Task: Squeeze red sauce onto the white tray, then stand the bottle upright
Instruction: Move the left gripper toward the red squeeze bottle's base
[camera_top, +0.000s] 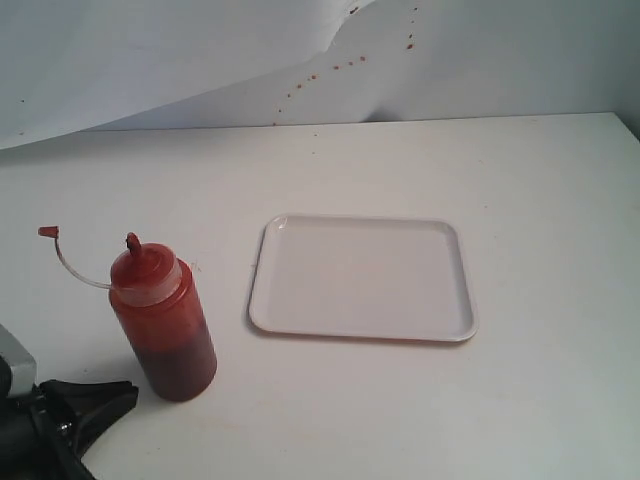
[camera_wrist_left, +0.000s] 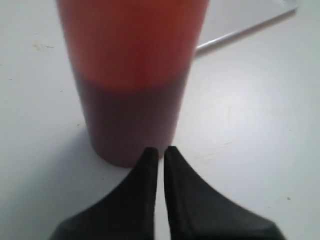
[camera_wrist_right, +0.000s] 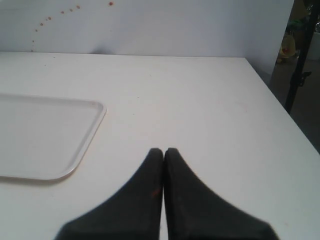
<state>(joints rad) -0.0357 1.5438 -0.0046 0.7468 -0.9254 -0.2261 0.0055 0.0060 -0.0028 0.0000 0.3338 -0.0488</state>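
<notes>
At the near left edge of the tabletop (camera_top: 540, 200) my left claw (camera_top: 75, 405) sits low, just short of the bottle (camera_top: 165, 325). Its jaws are drawn together with only a sliver between them, and it grips nothing. The bottle stands upright, its nozzle (camera_top: 133, 243) uncapped, and the small cap (camera_top: 47, 232) hangs out to the left on its tether. The red sauce (camera_top: 178, 362) lies dark in the lower part of the bottle.

Just to the right, the white tray (camera_top: 360, 280) lies flat and bare, with no sauce on it yet.

My right claw (camera_wrist_right: 162, 150) is closed and empty. It is over bare tabletop near a corner of the tray and out of the exterior view.

As I judge it, the step in hand is taking hold of the bottle. The jaws must open wide before I advance, because closed tips would only shove it over. I would come in level and centre the body between the fingers. Then I would close just firmly enough to lift — the nozzle is open, so a hard pinch could spill sauce before I reach the tray. I would also keep the tether clear of the jaws.
</notes>
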